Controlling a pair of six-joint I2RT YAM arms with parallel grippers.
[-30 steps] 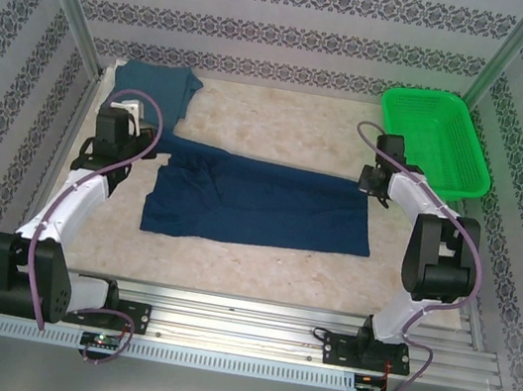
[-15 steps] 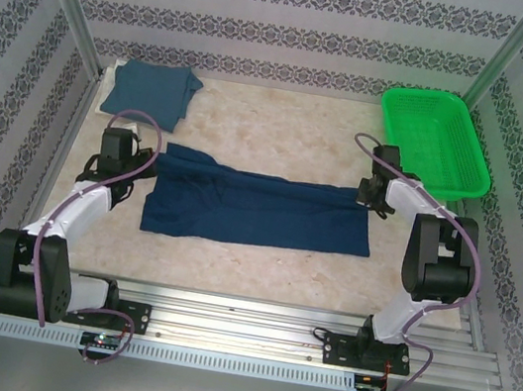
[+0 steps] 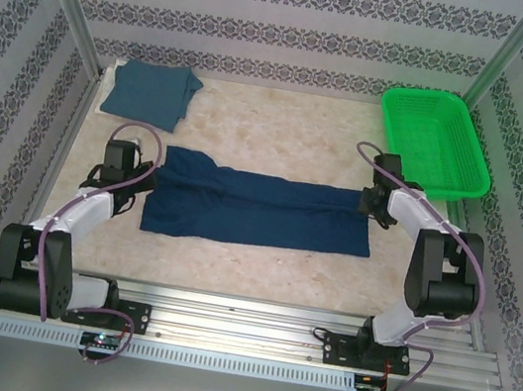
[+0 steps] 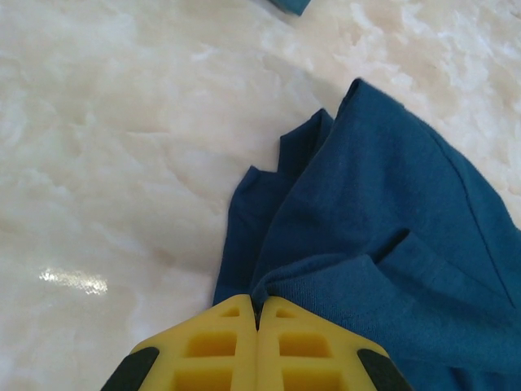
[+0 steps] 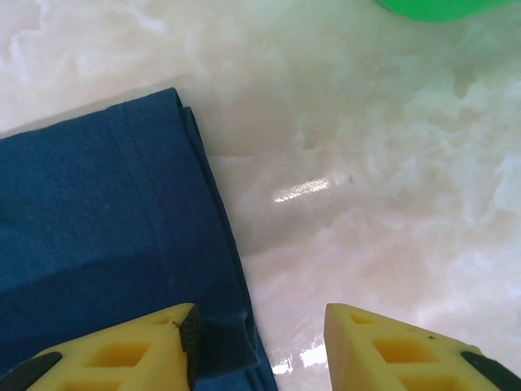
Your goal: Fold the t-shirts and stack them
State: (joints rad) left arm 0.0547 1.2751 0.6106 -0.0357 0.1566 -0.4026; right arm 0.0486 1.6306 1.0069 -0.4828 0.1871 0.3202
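Left wrist view: left pincer (image 4: 257, 314) pinched tight on the nine-o'clock end of the navy t-shirt (image 4: 383, 244); right wrist view: right pincer (image 5: 260, 324) parted, empty, at its three-o'clock hem.

left gripper (image 4: 257, 309): jaws pressed together, low | right gripper (image 5: 260, 316): jaws parted, low

- The basket (image 5: 431, 6) is being cut off by the right wrist view's top edge.
- A fold of the dark shirt (image 4: 391, 244) is being hidden inside the left gripper (image 4: 257, 308).
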